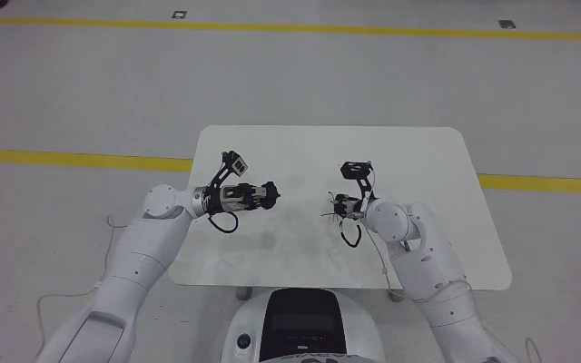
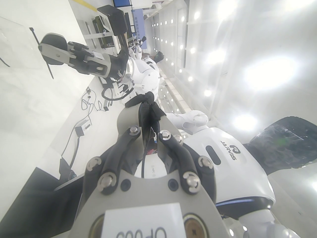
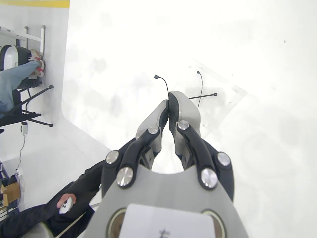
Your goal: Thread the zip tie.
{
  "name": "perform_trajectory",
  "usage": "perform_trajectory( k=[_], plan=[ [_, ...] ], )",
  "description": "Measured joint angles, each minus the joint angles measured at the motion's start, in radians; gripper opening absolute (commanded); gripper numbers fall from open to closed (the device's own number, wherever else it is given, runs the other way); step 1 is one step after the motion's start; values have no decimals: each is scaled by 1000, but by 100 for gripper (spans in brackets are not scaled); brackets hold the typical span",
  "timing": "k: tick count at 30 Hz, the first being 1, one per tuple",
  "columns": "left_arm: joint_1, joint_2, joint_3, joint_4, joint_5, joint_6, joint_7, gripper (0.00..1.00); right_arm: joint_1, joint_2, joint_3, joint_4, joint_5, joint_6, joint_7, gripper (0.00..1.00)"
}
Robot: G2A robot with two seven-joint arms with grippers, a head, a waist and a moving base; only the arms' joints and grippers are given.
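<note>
On the left, the robot's left hand [image 1: 270, 193] hangs in the air over the left half of the white bench [image 1: 418, 154], pointing across toward the other arm. Its grey fingers [image 2: 127, 121] are drawn together, tip against tip. Something dark is bunched right at the tips, and I cannot make out what it is. This hand touches nothing that lies on the bench.

A stretch of open air separates the two hands. They face one another over the middle of the bench without meeting.

On the right, the right hand [image 3: 169, 99] is turned back toward the left one. Its fingers are pressed tight on a black zip tie [image 3: 166, 86], gripping the strap partway along its length. The square head [image 3: 156, 76] stands out beyond the fingertips on a short, curved stretch of strap. Seen from the left wrist, the thin pointed tail [image 2: 50, 73] sticks out on the opposite side of the hand. So the tie is up in the air, carried by the right hand alone. It is apart from the left hand, and its tail is not passed through its head.

Down on the bench, just beyond the right hand's fingertips, lies a flat clear tray [image 3: 223, 105]. Two spare zip ties [image 3: 202, 85], also black, lie in it, one crossed over the other.

Past the bench, yellow lines [image 1: 91, 160] run across the pale floor.
</note>
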Motion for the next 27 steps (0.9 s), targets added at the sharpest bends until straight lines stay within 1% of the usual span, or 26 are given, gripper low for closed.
perform_trajectory(
  k=[2,3,4,9,12,14,17,20,22,27],
  plan=[
    [0,0,0,0,0,0,0,0,-1,0,-1,0,0,-1,-1,0],
    [0,0,0,0,0,0,0,0,-6,0,-2,-2,7,-9,-11,0],
    [0,0,0,0,0,0,0,0,-16,0,-2,-9,27,-27,-34,0],
    [0,0,0,0,0,0,0,0,-59,5,11,-75,63,-76,-121,0],
    [0,0,0,0,0,0,0,0,-79,7,20,-102,110,-104,-156,0],
    [0,0,0,0,0,0,0,0,-90,8,25,-110,168,-132,-174,0],
    [0,0,0,0,0,0,0,0,-90,10,32,-97,279,-195,-145,0],
    [0,0,0,0,0,0,0,0,-81,13,42,-77,372,-243,-110,0],
    [0,0,0,0,0,0,0,0,-76,16,47,-67,429,-271,-88,0],
    [0,0,0,0,0,0,0,0,-64,23,57,-43,559,-314,-30,0]
  ],
)
